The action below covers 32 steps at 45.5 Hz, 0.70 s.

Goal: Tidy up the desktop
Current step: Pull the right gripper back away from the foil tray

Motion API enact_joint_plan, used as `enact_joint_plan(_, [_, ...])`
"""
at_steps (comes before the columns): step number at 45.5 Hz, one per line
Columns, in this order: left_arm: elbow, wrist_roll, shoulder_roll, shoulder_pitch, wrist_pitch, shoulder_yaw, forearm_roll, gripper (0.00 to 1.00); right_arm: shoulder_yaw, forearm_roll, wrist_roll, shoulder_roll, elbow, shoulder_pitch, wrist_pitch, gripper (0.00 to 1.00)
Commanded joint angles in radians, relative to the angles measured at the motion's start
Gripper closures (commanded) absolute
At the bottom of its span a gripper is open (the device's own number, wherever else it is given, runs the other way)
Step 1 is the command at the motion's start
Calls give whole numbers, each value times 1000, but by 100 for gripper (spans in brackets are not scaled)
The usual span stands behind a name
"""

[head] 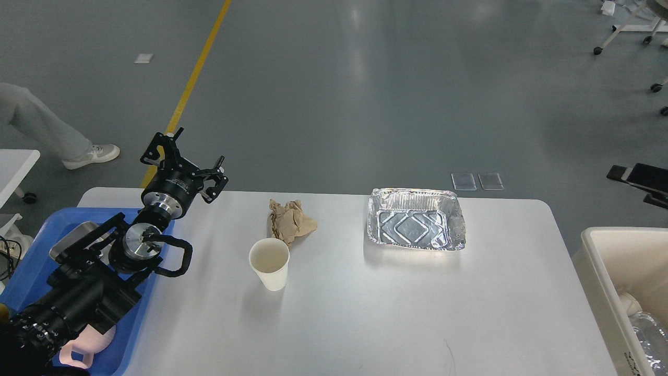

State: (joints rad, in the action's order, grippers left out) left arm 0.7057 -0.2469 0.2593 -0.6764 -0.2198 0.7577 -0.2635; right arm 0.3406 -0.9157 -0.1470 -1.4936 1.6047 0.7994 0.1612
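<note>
Litter sits in a loose row across the far half of the worktop (339,313), the wide white top that fills the lower part of the view. A paper cup (269,263) stands upright and open-mouthed left of centre; just behind it, near but seemingly not touching, lies a crumpled brown paper (289,221). Well apart to the right, a foil tray (415,219) rests flat near the far edge, open side up and apparently empty.

A blue tray (31,261) overlaps the worktop's left end with a metal dish in it, and a cream bin (605,261) stands off the right end with some waste visible inside — so I judge these to be the two places the clutter is meant to go: reusable pieces left, rubbish right.

The left gripper (189,157) hangs above the far-left corner of the worktop, over its edge, fingers spread wide and holding nothing; it touches none of the items. The cup and paper are its nearest candidates.

Of the right gripper (639,180) only a dark tip shows at the right border, beyond the worktop — I cannot tell whether its fingers are parted or closed, nor see anything in them.
</note>
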Motion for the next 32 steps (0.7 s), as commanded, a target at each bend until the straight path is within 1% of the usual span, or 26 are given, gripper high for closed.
enact_joint_plan(1, [0,0,-2,0,0,0,0,2,-2,0,0,1,-2,4,0,0])
enact_joint_plan(7, [-2,0,0,-2,0,0,0,2,-8,0,1,19,-26,-2,-3,0])
enact_joint_plan(14, [-2,0,6,-2,2,-1,0,2,-15,-2,9,173,-152,-8,-8,0])
enact_joint_plan(16, [-2,0,11,-2,2,-1,1,2,-17,-2,10,225,-196,-8,-8,0])
enact_joint_plan(17, [-2,0,12,-2,2,-1,0,2,-18,-2,12,287,-251,-8,-8,0])
enact_joint_plan(23, [-2,0,20,-5,2,-1,0,2,-34,-20,15,498,-466,-2,-5,0])
enact_joint_plan(32, [-2,0,46,-6,2,-1,0,2,-55,-94,15,760,-736,0,-5,0])
